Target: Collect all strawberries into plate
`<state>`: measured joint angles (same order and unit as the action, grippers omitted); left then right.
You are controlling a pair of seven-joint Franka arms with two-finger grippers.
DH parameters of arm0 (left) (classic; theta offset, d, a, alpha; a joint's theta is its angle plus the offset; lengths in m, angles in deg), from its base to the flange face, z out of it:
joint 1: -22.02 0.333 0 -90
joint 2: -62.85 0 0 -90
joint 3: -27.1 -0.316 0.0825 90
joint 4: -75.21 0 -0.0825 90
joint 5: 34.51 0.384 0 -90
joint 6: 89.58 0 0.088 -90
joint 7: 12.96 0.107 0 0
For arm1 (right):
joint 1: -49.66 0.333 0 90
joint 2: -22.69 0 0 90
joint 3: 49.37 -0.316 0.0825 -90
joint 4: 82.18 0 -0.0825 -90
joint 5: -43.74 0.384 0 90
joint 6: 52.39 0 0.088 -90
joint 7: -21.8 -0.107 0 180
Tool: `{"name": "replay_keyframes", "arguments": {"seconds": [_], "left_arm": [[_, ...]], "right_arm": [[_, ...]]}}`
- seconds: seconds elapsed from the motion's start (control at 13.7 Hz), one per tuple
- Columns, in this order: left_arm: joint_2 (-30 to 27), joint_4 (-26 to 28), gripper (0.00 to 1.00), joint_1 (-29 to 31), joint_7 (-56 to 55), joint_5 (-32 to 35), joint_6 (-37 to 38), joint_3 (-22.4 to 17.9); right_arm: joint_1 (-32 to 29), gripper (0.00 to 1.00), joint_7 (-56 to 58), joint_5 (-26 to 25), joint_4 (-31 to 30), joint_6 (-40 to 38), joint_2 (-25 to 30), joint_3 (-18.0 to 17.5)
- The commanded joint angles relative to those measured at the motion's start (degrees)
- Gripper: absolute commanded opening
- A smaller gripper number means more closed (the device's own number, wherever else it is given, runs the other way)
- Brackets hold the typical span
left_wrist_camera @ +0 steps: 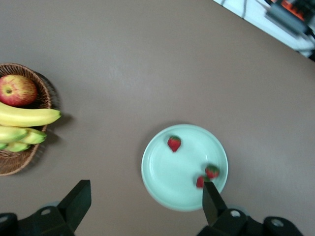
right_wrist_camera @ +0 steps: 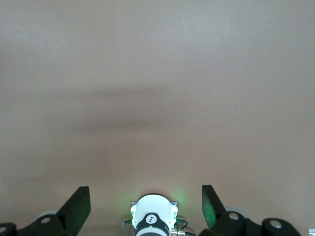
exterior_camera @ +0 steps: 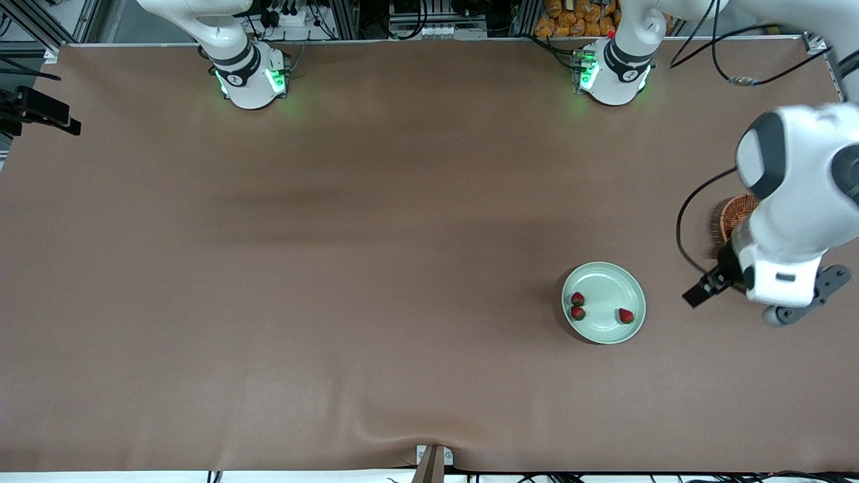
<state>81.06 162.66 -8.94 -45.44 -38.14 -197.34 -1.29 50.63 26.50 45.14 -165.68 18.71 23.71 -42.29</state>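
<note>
The pale mint-green plate lies on the brown table toward the left arm's end. Three strawberries lie in it: two close together and one apart. In the left wrist view the plate holds the same berries. My left gripper hangs open and empty over the table between plate and basket; its view shows it wide open. My right gripper is open and empty, high over its own base, waiting.
A brown wicker basket stands beside the plate at the left arm's end, partly hidden by that arm. It holds a red-yellow apple and bananas.
</note>
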Motion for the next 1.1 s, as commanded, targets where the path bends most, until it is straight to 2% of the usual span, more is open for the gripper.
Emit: {"name": "replay_keyframes", "arguments": {"seconds": [0.0, 0.15, 0.22, 0.37, 0.44, 0.66, 1.03], "left_arm": [[-5.89, 2.81, 1.0, -0.42, 6.1, -0.32, 4.65, 1.48], [-10.1, 5.17, 1.0, 1.5, 6.91, 0.3, 5.72, 5.43], [-12.38, 6.23, 1.0, 6.04, 7.26, 0.99, 5.81, 10.76], [-13.81, 6.5, 1.0, 20.78, 9.36, 1.53, 5.99, 27.08], [-14.34, 6.59, 1.0, 23.11, 10.24, 1.79, 6.34, 29.77], [-15.04, 6.42, 1.0, 20.59, 15.59, 5.48, 11.16, 29.88], [-17.68, 6.42, 1.0, 21.02, 27.45, 5.75, 15.91, 29.88]], "right_arm": [[0.0, 1.0, -0.3, -0.87, 0.09, -0.52, 0.83, -0.22], [0.0, 1.0, -0.48, -1.05, 0.18, -0.44, 1.26, -0.22], [0.0, 1.0, -1.0, -1.31, 0.18, -0.52, 1.35, -0.22], [0.18, 1.0, -3.02, -1.14, 0.09, -0.7, 1.53, -0.31], [0.26, 1.0, -2.94, -1.22, 0.18, -0.61, 1.62, -0.4], [0.35, 1.0, -2.94, -1.31, 0.09, -0.79, 1.62, -0.4], [0.53, 1.0, -3.03, -2.63, 0.0, -0.79, 1.62, -0.66]]}}
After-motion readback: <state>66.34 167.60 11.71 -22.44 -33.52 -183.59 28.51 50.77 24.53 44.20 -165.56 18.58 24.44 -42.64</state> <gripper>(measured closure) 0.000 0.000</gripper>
